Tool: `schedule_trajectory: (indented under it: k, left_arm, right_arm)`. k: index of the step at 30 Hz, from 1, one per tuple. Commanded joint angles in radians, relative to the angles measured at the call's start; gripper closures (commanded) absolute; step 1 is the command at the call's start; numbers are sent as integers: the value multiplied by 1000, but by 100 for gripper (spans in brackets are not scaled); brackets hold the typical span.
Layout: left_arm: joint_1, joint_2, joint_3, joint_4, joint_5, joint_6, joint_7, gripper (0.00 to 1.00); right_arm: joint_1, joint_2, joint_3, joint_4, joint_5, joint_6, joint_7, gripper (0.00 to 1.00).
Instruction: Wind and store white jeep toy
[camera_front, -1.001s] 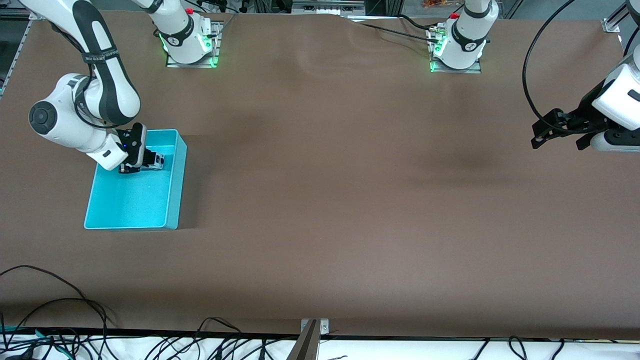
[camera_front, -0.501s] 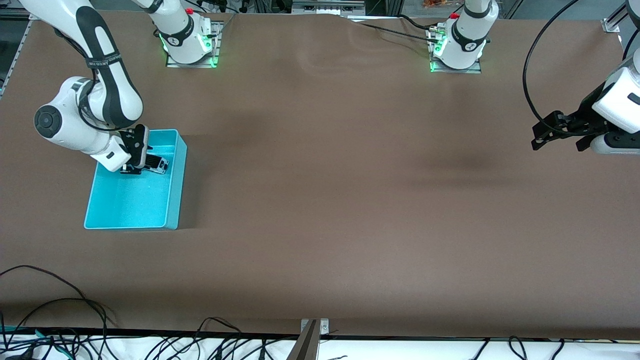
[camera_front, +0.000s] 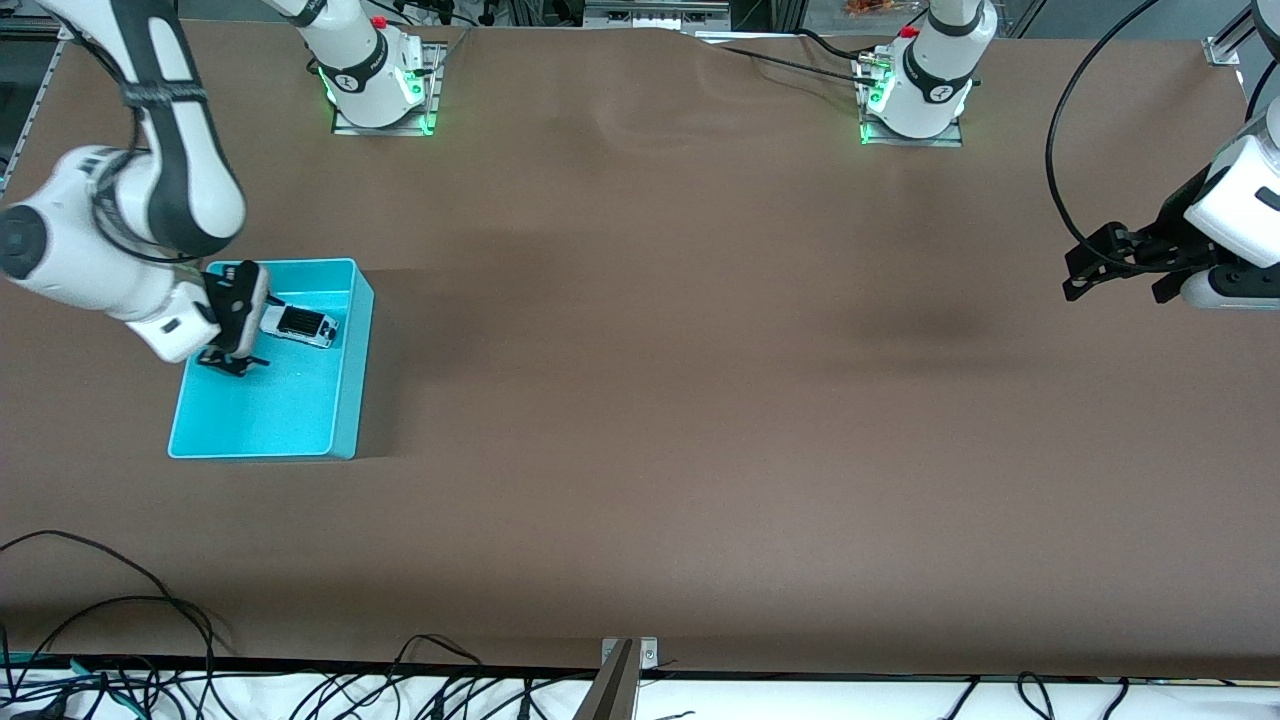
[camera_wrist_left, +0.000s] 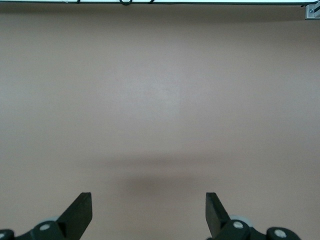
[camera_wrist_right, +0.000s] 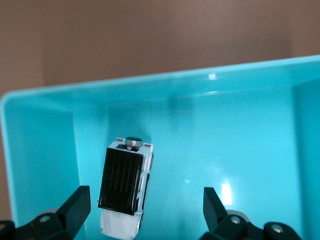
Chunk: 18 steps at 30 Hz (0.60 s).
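Note:
The white jeep toy (camera_front: 300, 324), with a black ribbed roof, lies on the floor of the turquoise bin (camera_front: 362, 350), in the part of it farther from the front camera. My right gripper (camera_front: 232, 362) hangs open over the bin, beside the jeep and not touching it. In the right wrist view the jeep (camera_wrist_right: 122, 185) lies free below my open right gripper (camera_wrist_right: 146, 200), near one wall of the bin (camera_wrist_right: 240, 95). My left gripper (camera_front: 1115, 288) is open and empty over bare table at the left arm's end, and that arm waits; the left wrist view shows the gripper (camera_wrist_left: 148, 202) over brown table only.
The brown table (camera_front: 700, 400) stretches between the bin and the left arm. Loose cables (camera_front: 120, 620) lie along the table's edge nearest the front camera, and a metal bracket (camera_front: 625, 655) sits at the middle of that edge.
My right gripper has let go of the jeep, opened and drawn up and away toward the right arm's end. The jeep now lies free in the bin. The left arm barely moved.

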<state>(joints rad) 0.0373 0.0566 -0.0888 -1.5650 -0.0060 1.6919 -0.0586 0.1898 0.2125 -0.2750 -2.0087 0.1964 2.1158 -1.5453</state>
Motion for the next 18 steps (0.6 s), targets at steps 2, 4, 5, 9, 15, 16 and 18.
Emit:
schedule_trajectory:
  k: [2,4,5,9,15,16,18]
  left_arm:
    - [0,19,1,28,11,-3,-7,0]
    - [0,20,1,28,9,-3,-7,0]
    - [0,20,1,28,9,-1,-7,0]
    - [0,20,1,28,9,-3,-7,0]
    - [3,22,1,28,8,-1,-7,0]
    - [4,22,1,28,8,-1,-7,0]
    - [4,23,1,28,8,0,-9,0]
  right_arm:
    - [8,2,6,206,21,-160,321,0]
    - [17,2,10,251,14,-204,434,0]
    - [19,2,11,280,11,-220,498,0]
    - [22,4,11,347,-2,-267,697,0]
    - [30,2,11,412,-23,-324,989,0]
    - [30,2,11,419,-23,-333,1043,0]
    - [31,2,11,439,-31,-349,1155,0]
